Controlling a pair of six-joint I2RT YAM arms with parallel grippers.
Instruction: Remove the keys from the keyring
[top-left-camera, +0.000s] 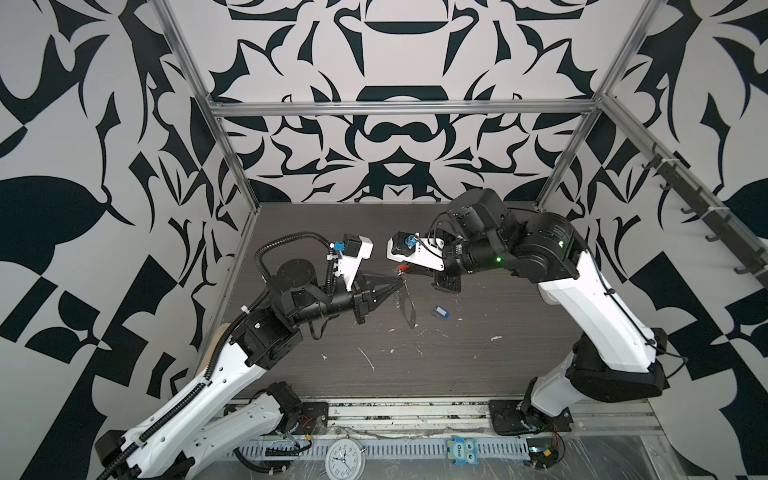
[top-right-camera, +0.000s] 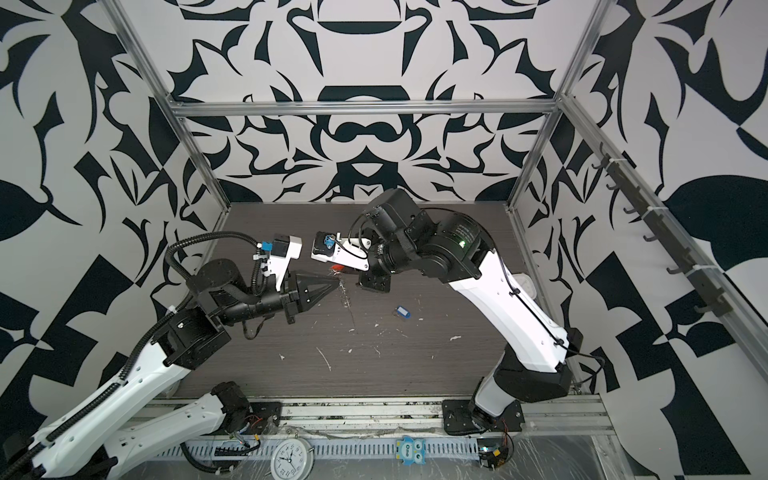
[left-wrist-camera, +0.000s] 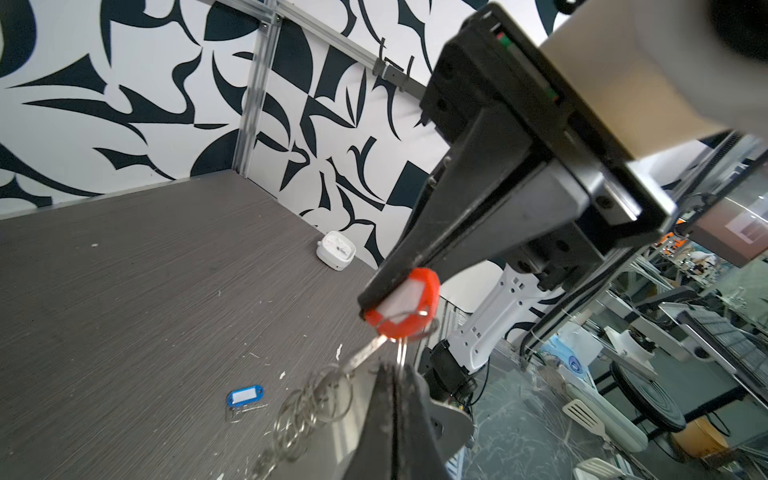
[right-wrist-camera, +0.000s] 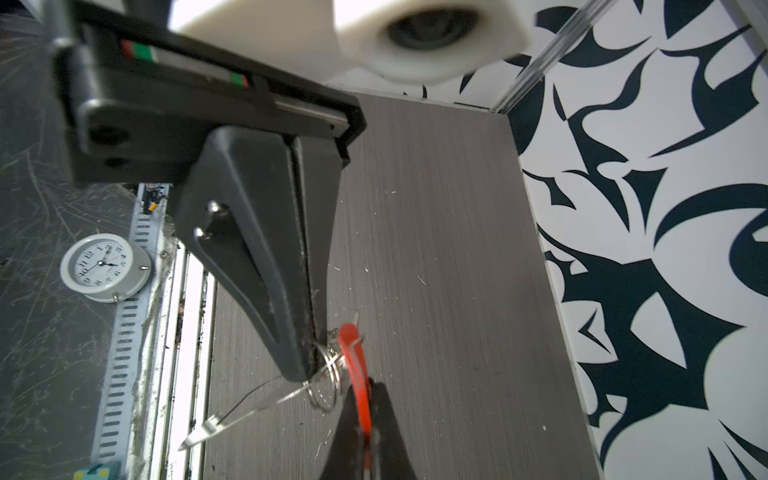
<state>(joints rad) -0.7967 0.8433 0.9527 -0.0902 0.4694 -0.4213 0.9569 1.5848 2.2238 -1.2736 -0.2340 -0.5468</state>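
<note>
Both grippers meet in mid-air over the middle of the dark table (top-left-camera: 457, 365). My right gripper (top-left-camera: 410, 270) (right-wrist-camera: 365, 392) is shut on the red key (left-wrist-camera: 409, 316) (right-wrist-camera: 351, 353), gripping the edge of its tag. My left gripper (top-left-camera: 400, 282) (left-wrist-camera: 392, 370) is shut on a thin ring at the top of the keyring (left-wrist-camera: 316, 395) (top-left-camera: 405, 303), right beside the red tag. The chain of rings hangs down from there, with a flat silvery strip (right-wrist-camera: 249, 409) among them. The blue key (top-left-camera: 440, 310) (top-right-camera: 402, 311) (left-wrist-camera: 245, 395) lies by itself on the table, to the right of the chain.
White scuff marks are scattered across the table. A small white square device (left-wrist-camera: 336, 249) sits by the right wall. A round clock (top-left-camera: 344, 459) and a blue owl-shaped thing (top-left-camera: 459, 451) lie on the rail in front of the table.
</note>
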